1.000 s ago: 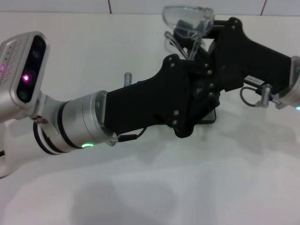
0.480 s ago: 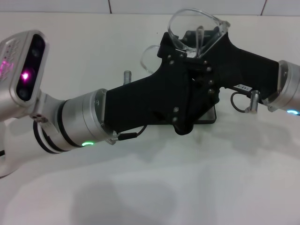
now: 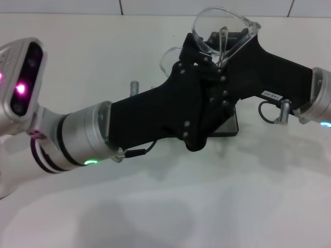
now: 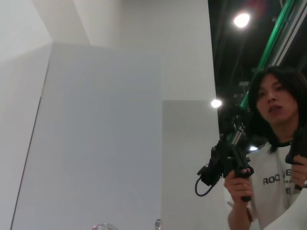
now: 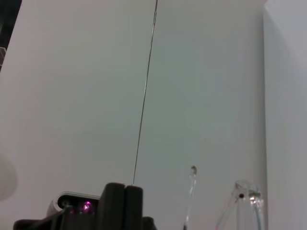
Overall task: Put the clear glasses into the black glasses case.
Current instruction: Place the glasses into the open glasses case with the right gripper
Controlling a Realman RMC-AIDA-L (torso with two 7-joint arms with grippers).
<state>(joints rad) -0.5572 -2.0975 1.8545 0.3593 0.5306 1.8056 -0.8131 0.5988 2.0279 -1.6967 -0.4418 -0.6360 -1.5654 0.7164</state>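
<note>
The clear glasses (image 3: 223,21) are held up in the air at the back middle of the head view, lens uppermost, with a thin arm hanging down. My right gripper (image 3: 231,44) reaches in from the right and is shut on them just under the lens. My left gripper (image 3: 192,50) comes from the left and presses close against the glasses' left side; its fingers are hidden by its own black body. Only a corner of the black glasses case (image 3: 231,129) shows on the table beneath both grippers. The tips of the glasses' arms (image 5: 243,194) appear in the right wrist view.
The white table (image 3: 207,206) spreads out in front of the arms, and a white wall (image 3: 77,6) rises behind it. In the left wrist view a person (image 4: 268,158) stands holding a black hand controller.
The glasses have turned and shifted a little to the right with the right gripper. The left gripper has stayed alongside the glasses.
</note>
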